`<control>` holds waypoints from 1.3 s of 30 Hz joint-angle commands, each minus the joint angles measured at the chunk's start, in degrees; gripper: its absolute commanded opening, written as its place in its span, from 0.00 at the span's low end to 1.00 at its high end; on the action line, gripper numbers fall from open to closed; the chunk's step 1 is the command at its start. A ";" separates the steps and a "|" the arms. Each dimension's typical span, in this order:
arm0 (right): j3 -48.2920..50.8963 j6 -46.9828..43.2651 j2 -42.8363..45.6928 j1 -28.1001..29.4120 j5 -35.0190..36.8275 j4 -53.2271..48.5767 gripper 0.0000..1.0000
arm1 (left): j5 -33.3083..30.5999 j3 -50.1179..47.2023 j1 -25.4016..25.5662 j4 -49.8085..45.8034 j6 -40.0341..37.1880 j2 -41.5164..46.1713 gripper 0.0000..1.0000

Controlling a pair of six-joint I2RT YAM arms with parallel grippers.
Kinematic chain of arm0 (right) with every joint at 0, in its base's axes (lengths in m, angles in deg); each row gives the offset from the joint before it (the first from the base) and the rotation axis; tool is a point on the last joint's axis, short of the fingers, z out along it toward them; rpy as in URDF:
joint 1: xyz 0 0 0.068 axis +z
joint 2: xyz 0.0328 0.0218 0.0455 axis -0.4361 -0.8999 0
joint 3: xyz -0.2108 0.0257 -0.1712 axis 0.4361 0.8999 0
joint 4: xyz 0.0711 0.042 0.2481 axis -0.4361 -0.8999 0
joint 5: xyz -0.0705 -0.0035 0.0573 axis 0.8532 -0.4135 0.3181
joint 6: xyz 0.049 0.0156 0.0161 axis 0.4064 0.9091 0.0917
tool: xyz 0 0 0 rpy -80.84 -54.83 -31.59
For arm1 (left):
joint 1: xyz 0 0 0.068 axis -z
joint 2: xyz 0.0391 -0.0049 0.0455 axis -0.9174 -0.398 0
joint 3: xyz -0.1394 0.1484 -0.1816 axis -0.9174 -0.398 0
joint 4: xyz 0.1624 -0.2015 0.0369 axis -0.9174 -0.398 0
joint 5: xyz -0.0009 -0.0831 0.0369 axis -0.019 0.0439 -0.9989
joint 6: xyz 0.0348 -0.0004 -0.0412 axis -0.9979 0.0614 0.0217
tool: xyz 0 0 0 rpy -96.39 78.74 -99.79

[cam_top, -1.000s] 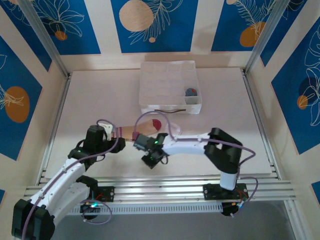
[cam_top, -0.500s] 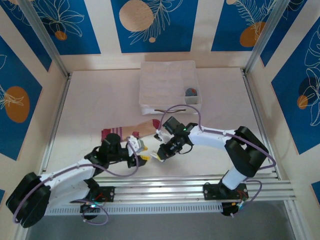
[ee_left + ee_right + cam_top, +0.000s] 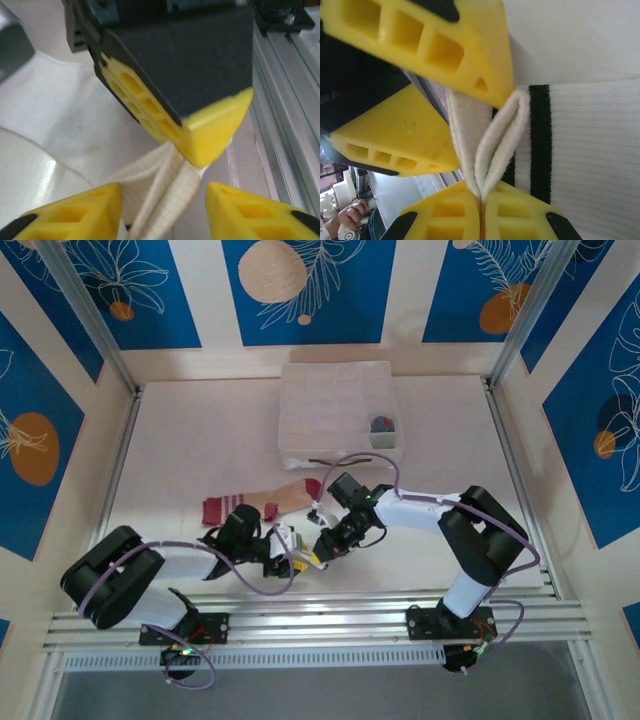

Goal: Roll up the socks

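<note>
The white sock (image 3: 585,150) with black cuff stripes lies at the table's front, and its cuff edge is pinched in my right gripper (image 3: 481,200), which is shut on it. The cuff stands up as a folded ridge (image 3: 167,190). My left gripper (image 3: 162,212) faces it from the other side, open, one yellow finger on each side of that ridge. From above, both grippers meet tip to tip, left (image 3: 296,562) and right (image 3: 322,547). The tan sock (image 3: 280,498) with maroon toe and striped cuff lies flat just behind them. A grey and orange sock (image 3: 382,424) sits in a box compartment.
The white fabric compartment box (image 3: 340,456) stands at the back middle of the table. A metal rail (image 3: 330,615) runs along the near edge, close to the grippers. Purple cables loop over both arms.
My left gripper swung right from the tan sock's cuff to meet the right gripper. The right gripper shifted a little to the right, holding the white sock's cuff.
</note>
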 commanded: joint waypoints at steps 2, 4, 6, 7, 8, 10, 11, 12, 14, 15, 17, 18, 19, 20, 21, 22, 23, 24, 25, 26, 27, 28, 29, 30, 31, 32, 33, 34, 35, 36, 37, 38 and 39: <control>-0.26 -1.56 -0.84 -0.81 -2.26 -1.53 0.08 | 4.40 1.70 0.30 2.31 -0.98 -0.84 0.20; 0.04 -1.30 -0.52 -1.16 -2.34 -1.07 0.12 | 4.83 1.94 0.33 0.78 -1.25 -0.73 0.01; 0.47 -0.58 0.02 -1.51 -1.65 -0.12 0.20 | 5.31 2.42 0.31 -0.80 -1.32 -0.73 0.00; 0.98 -0.09 0.52 -1.68 -1.04 0.82 0.23 | 5.52 2.81 0.33 -1.77 -1.29 -0.75 0.00; 1.59 0.60 1.04 -1.79 -0.22 1.79 0.28 | 5.62 3.16 0.34 -2.61 -1.17 -0.92 0.00; 2.61 2.18 2.32 -1.89 3.02 3.28 0.41 | 5.68 4.04 0.41 -4.11 -0.20 -1.33 0.00; 3.49 3.08 3.25 -1.87 4.64 4.28 0.44 | 5.46 4.74 0.41 -5.01 0.52 -1.66 0.00; 4.34 4.07 4.06 -1.87 6.16 5.18 0.46 | 5.30 5.47 0.34 -5.77 1.31 -2.00 0.00; 6.58 6.47 6.08 -2.00 9.35 7.39 0.47 | 4.57 7.01 0.37 -6.47 4.03 -3.08 0.00; 7.41 7.37 6.81 -1.91 10.61 7.95 0.47 | 4.44 7.57 0.35 -6.24 5.34 -3.86 0.00; 8.80 8.65 7.77 -1.95 12.70 8.76 0.42 | 4.19 9.08 0.34 -6.78 7.96 -5.76 0.00; 9.12 9.15 7.87 -2.00 13.60 8.69 0.38 | 3.79 9.64 0.36 -7.07 8.87 -6.67 0.00; 9.23 9.61 7.67 -2.05 14.81 8.27 0.34 | 3.54 10.22 0.35 -7.50 9.70 -7.75 0.00; 9.15 9.97 7.30 -2.03 15.65 7.75 0.30 | 3.42 10.72 0.33 -7.78 10.06 -8.71 0.00; 8.99 10.34 6.92 -2.04 16.31 7.42 0.28 | 3.26 10.97 0.40 -7.84 10.24 -9.48 0.00; 8.89 10.86 6.46 -2.03 16.98 7.11 0.26 | 2.99 11.25 0.37 -7.81 10.39 -10.29 0.00; 8.80 11.41 6.01 -1.95 17.50 6.94 0.25 | 2.87 11.48 0.34 -7.95 10.35 -11.18 0.00; 8.71 11.80 5.71 -1.96 17.85 6.79 0.24 | 2.56 11.95 0.35 -8.33 10.26 -11.82 0.00; 8.56 12.23 5.36 -1.87 18.47 6.45 0.22 | 2.10 12.39 0.38 -8.78 10.20 -12.44 0.00; 8.33 12.89 4.96 -1.87 19.31 5.74 0.18 | 1.59 12.73 0.41 -9.28 10.14 -12.85 0.03; 8.04 13.49 4.55 -1.95 20.25 4.71 0.16 | 1.51 12.99 0.35 -9.59 9.83 -12.81 0.06; 7.51 14.09 4.13 -2.10 21.17 3.24 0.13 | 1.42 12.98 0.38 -9.74 9.05 -12.27 0.07; 7.08 14.65 3.78 -2.36 22.00 1.83 0.11 | 1.22 12.67 0.33 -9.37 8.43 -11.50 0.11; 6.89 15.15 3.56 -2.68 22.33 0.72 0.10 | 1.04 12.28 0.33 -8.86 7.64 -10.55 0.15; 6.85 15.75 3.55 -3.18 22.35 -0.19 0.08 | 0.80 11.71 0.34 -8.16 6.56 -9.29 0.18; 7.00 16.42 3.69 -3.80 21.95 -0.75 0.07 | 0.64 11.13 0.35 -7.90 4.95 -7.96 0.21; 7.29 16.98 3.86 -4.34 21.11 -0.90 0.06 | 0.55 10.83 0.39 -7.84 3.32 -6.67 0.23; 7.78 17.46 4.21 -5.19 19.59 -0.61 0.06 | 0.42 10.46 0.40 -8.10 1.55 -5.24 0.26; 8.45 17.86 4.52 -6.06 17.73 -0.11 0.06 | 0.24 10.20 0.36 -8.55 -0.45 -3.95 0.29; 8.97 18.18 4.69 -6.78 16.13 0.32 0.05 | 0.03 10.00 0.49 -9.27 -2.32 -2.89 0.34; 9.44 18.48 4.56 -7.76 14.27 0.67 0.05 | -0.78 9.85 1.00 -10.54 -5.28 -1.60 0.37; 9.66 18.60 4.30 -8.66 12.96 0.70 0.05 | -3.01 9.67 2.20 -11.84 -8.86 -0.28 0.38; 9.69 18.62 3.90 -9.37 11.87 0.56 0.05 | -5.26 9.36 3.38 -12.39 -11.21 0.71 0.39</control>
